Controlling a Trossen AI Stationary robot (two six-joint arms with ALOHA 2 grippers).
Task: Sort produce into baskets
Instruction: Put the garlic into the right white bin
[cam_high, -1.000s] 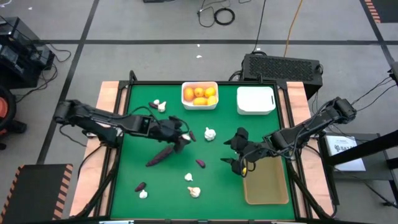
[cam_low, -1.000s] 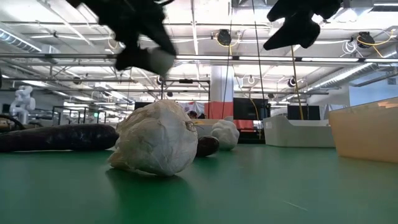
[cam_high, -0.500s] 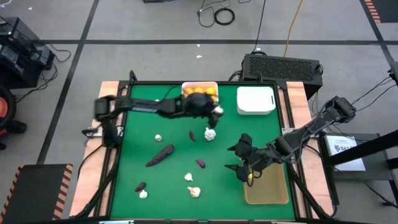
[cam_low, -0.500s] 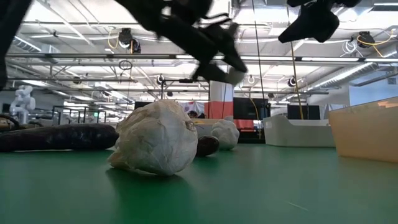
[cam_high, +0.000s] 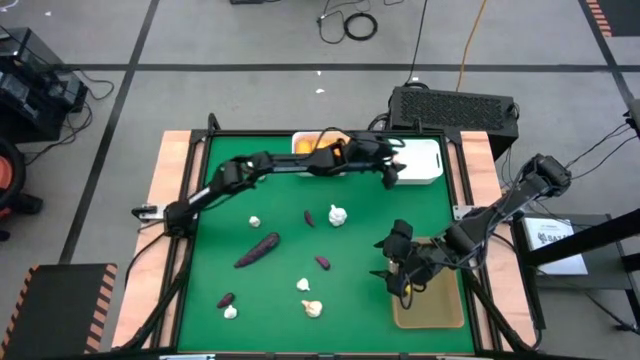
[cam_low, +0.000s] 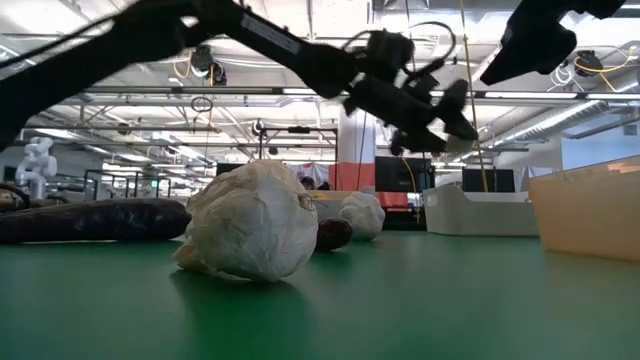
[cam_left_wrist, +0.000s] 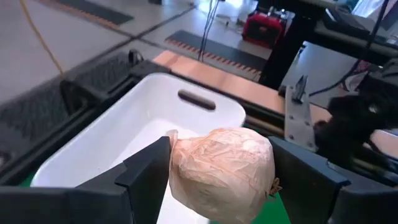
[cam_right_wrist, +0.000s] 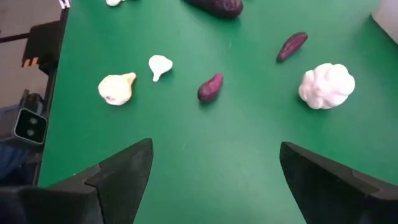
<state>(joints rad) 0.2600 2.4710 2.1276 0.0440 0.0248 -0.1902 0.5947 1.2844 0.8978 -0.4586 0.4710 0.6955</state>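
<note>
My left gripper (cam_high: 388, 172) reaches across the far side of the table and is shut on a white garlic bulb (cam_left_wrist: 221, 167) at the left rim of the empty white bin (cam_high: 414, 160). The other white bin (cam_high: 322, 148) holds orange fruits and is partly hidden by my left arm. My right gripper (cam_high: 393, 268) is open and empty, above the green mat beside the tan tray (cam_high: 432, 298). Garlic bulbs (cam_high: 338, 214) and purple pieces lie on the mat, the longest purple one (cam_high: 258, 250) toward the left. My left gripper pinches the garlic bulb by its two opposite sides (cam_left_wrist: 180, 163) between its two fingers (cam_left_wrist: 148, 169). The fingers come from the table's left. The bulb is lifted clear, just before the white bin's hollow (cam_left_wrist: 143, 134).
Small purple pieces (cam_high: 323, 262) and garlic bulbs (cam_high: 313, 308) are scattered over the near half of the mat; they also show in the right wrist view (cam_right_wrist: 326, 85). A black box with a grille (cam_high: 455, 105) stands beyond the far edge. Wooden side strips border the mat.
My left gripper has swung from the middle of the mat toward the far edge and then right, past the fruit bin to the white bin, carrying the garlic bulb clear of the table. My right gripper has drifted a little toward the near edge, beside the tan tray.
</note>
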